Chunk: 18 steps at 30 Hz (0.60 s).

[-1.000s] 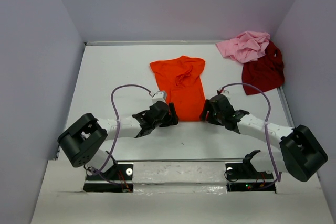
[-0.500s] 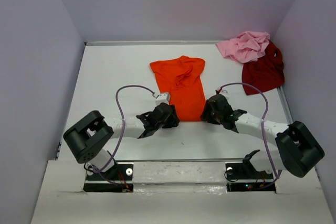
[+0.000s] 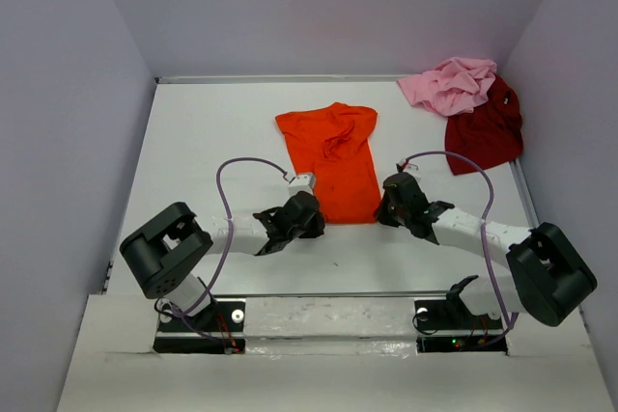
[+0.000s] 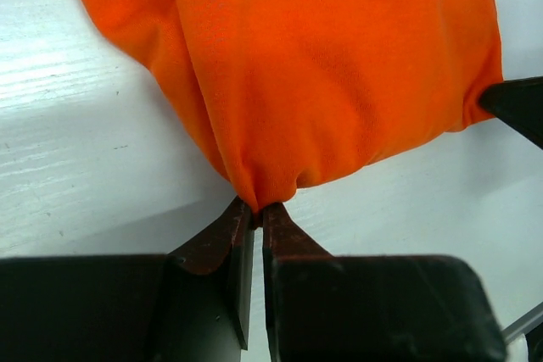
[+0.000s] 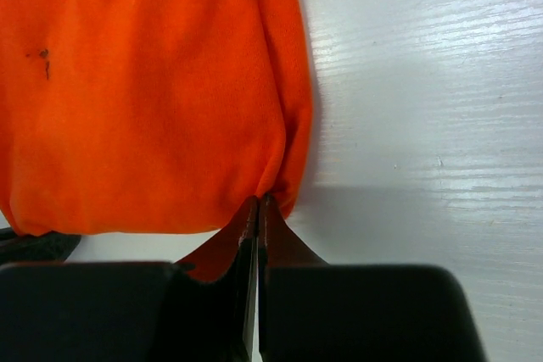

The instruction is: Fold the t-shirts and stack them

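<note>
The bright orange t-shirt (image 3: 332,159) lies folded lengthwise in the middle of the white table. My left gripper (image 3: 315,218) is shut on its near left corner, where the cloth (image 4: 322,82) bunches between the fingertips (image 4: 257,208). At the near right corner my right gripper (image 3: 385,211) pinches the hem; in the right wrist view the orange cloth (image 5: 153,91) gathers at the shut tips (image 5: 258,202). The light pink t-shirt (image 3: 450,83) lies crumpled at the back right. Next to it, partly under it, is the dark red t-shirt (image 3: 486,133).
Grey walls enclose the table (image 3: 212,132) on the left, back and right. Purple cables (image 3: 237,163) arc over both arms. The arm bases (image 3: 328,320) sit at the near edge.
Both grippers have closed on the near corners of the orange t-shirt. The left arm has edged right and the right arm slightly left toward the hem.
</note>
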Each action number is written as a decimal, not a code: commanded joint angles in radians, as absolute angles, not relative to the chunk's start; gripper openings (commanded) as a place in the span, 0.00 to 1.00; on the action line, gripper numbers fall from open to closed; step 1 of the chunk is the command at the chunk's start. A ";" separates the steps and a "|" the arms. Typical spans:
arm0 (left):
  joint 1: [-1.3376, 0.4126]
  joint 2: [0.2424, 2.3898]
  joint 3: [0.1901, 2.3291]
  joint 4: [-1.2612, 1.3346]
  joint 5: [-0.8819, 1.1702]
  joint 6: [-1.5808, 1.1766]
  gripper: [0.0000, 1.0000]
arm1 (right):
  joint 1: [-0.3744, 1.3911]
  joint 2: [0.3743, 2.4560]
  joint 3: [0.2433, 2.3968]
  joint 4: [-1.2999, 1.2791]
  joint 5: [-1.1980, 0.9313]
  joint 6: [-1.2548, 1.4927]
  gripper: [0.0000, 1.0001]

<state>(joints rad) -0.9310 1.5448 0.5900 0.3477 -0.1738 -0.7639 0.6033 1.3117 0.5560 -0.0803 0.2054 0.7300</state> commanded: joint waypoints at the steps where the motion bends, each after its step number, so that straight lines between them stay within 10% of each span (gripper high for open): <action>1: -0.943 1.555 0.614 0.356 -0.187 -0.755 0.16 | 0.607 1.312 0.554 -0.040 0.215 0.733 0.03; 4: -0.943 1.562 0.618 0.354 -0.187 -0.750 0.16 | 0.607 1.299 0.560 -0.066 0.198 0.733 0.42; 7: -0.943 1.563 0.624 0.356 -0.187 -0.749 0.16 | 0.607 1.278 0.561 -0.093 0.190 0.727 0.57; 18: -0.943 1.566 0.649 0.316 -0.204 -0.744 0.30 | 0.607 1.334 0.572 -0.100 0.195 0.716 0.63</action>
